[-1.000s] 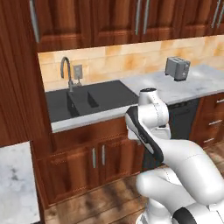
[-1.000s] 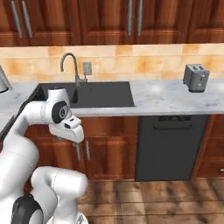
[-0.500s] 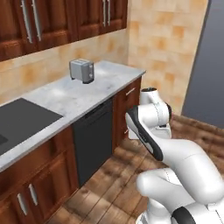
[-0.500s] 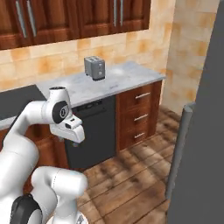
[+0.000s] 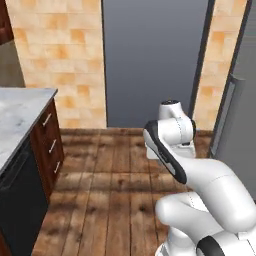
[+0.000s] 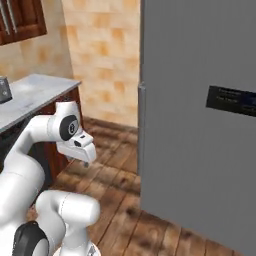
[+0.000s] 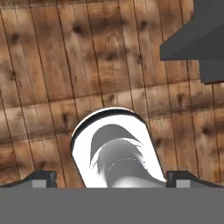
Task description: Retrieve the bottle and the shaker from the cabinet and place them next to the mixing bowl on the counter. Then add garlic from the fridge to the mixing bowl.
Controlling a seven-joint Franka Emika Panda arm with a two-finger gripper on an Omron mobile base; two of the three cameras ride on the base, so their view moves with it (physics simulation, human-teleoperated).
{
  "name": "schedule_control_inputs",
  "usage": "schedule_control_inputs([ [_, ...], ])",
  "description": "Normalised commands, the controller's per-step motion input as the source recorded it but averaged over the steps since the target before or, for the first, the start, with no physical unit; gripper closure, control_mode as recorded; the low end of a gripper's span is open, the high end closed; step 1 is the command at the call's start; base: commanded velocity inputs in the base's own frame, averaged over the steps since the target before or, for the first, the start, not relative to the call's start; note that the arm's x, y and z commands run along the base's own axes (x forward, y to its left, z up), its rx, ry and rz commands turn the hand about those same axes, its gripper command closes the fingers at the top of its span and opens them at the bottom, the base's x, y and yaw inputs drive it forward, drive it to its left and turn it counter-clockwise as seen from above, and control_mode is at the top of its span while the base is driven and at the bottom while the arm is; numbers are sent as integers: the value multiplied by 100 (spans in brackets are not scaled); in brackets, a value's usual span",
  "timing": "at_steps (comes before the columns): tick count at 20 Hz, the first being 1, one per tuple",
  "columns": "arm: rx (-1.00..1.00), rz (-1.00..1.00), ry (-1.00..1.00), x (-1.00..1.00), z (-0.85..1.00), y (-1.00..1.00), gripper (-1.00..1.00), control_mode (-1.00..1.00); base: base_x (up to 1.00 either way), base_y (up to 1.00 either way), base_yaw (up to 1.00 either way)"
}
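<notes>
The fridge [image 6: 200, 145] is a tall grey unit with its door shut and a dark display panel, standing close in front on the right; its edge and long handle [image 5: 223, 115] also appear in the left base view. My gripper [image 6: 86, 160] hangs folded in front of the base and points down at the wooden floor. In the hand view my gripper [image 7: 111, 181] is open, its fingertips [image 7: 43, 179] set wide apart with nothing between them. The counter [image 5: 20, 107] lies to the left. The bottle, shaker, mixing bowl and garlic are out of view.
A black dishwasher front [image 5: 15, 200] and wooden drawers [image 5: 47, 145] sit under the counter's end. A toaster [image 6: 4, 90] stands on the counter, below a dark wooden wall unit [image 6: 20, 20]. Tiled wall [image 5: 55, 55] and a grey panel [image 5: 150, 60] lie ahead, across open wooden floor [image 5: 110, 185].
The whole picture has swung right as the base turned, from the sink counter past the toaster to the fridge. The arm keeps its folded pose and the gripper stays open.
</notes>
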Motion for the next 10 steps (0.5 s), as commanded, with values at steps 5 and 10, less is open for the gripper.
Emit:
schedule_control_inputs([
  [5, 0, 0, 0, 0, 0, 0, -100, 100, 29, 56, -70],
  [10, 0, 0, 0, 0, 0, 0, -100, 100, 48, 100, -51],
])
